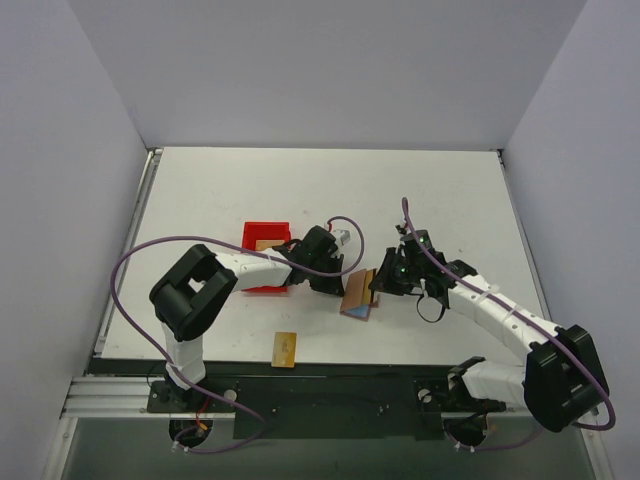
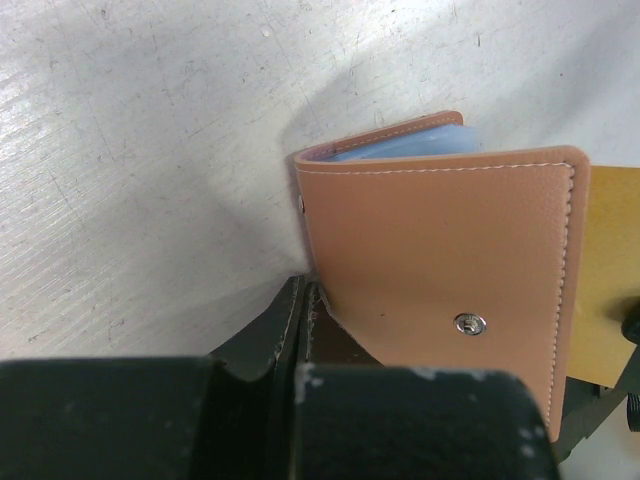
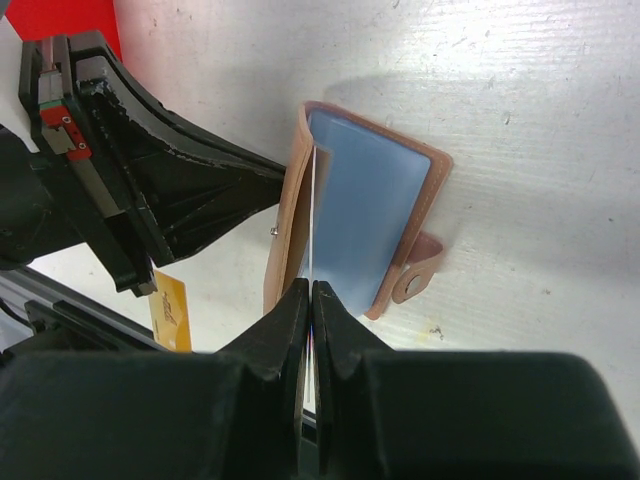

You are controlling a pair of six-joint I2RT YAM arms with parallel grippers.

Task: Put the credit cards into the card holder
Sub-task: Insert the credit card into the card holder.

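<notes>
Left of the left gripper [image 2: 306, 300] sits a red plastic bin [image 1: 247, 240] with a gold card [image 1: 268, 244] inside. That gripper's jaws pinch a corner of the wallet [image 2: 440, 260], which is grained tan leather with pale stitching, a metal snap and glossy blue sleeves. It stands half-open between both grippers. The right gripper [image 3: 312, 300] is clamped on a thin card [image 2: 610, 260] at the wallet's mouth. A loose card [image 1: 285, 349] lies flat near the arms' bases.
</notes>
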